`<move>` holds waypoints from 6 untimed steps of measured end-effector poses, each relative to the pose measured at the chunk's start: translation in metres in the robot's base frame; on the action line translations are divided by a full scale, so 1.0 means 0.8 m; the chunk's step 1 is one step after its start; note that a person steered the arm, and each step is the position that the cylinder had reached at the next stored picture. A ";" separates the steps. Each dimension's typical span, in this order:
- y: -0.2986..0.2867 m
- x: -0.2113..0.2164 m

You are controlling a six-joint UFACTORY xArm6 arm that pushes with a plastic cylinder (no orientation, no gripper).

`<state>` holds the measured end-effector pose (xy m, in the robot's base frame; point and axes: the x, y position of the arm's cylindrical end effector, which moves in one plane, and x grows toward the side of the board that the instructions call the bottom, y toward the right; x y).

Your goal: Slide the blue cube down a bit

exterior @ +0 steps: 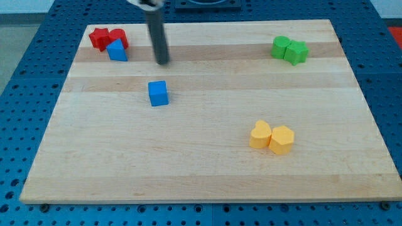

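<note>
At twelve o'clock from the blue cube (158, 93), apart, my tip (162, 62) rests; it carries no claw.

The robot's visible body is a straight, dark grey rod, smooth and cylindrical, ending in a blunt tip (162, 62); its upper mount looks blurred, possibly pale metal.

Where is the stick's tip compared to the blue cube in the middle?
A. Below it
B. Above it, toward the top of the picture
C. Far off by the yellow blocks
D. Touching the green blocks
B: my tip sits toward the view's top from the blue cube, with bare wood showing between them.
</note>
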<state>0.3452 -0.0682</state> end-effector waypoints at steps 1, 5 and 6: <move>0.038 0.083; -0.019 0.132; -0.070 0.094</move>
